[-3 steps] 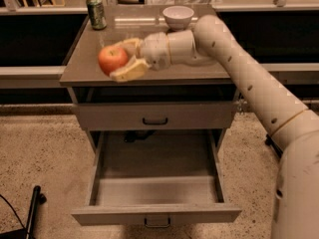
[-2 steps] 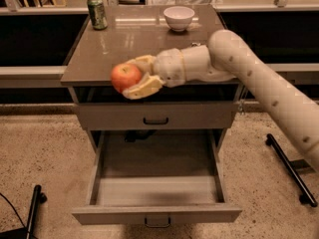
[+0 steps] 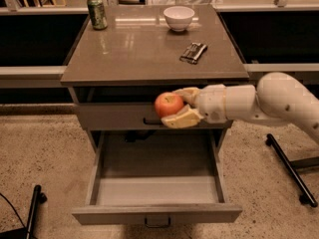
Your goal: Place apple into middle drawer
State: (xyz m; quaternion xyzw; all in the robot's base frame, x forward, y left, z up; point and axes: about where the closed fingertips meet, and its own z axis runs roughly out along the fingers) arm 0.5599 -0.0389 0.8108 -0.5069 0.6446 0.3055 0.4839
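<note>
Gripper: you had the gripper [image 3: 175,107] at mid-frame, just in front of the closed drawer front [image 3: 114,116] below the worktop's edge, reaching in from the right.
Jaws: your jaws were closed round the apple, one pale finger [image 3: 188,94] over its top right and the other under it; they looked only as far apart as the fruit is wide.
Apple: the apple [image 3: 168,105] sat in that grip, off every surface, above the back part of the open drawer and not inside it.
Middle drawer: you had the middle drawer [image 3: 157,191] pulled out toward the bottom of the frame, its pale floor bare and its small handle [image 3: 157,222] at the lower edge.
Arm: your white arm [image 3: 271,102] ran off the right side of the frame.
Worktop: the brown worktop [image 3: 134,54] carried a green can [image 3: 96,12] at its upper left, a white bowl [image 3: 178,18] at the upper middle, and a small dark packet [image 3: 193,52] right of centre, all well apart.
</note>
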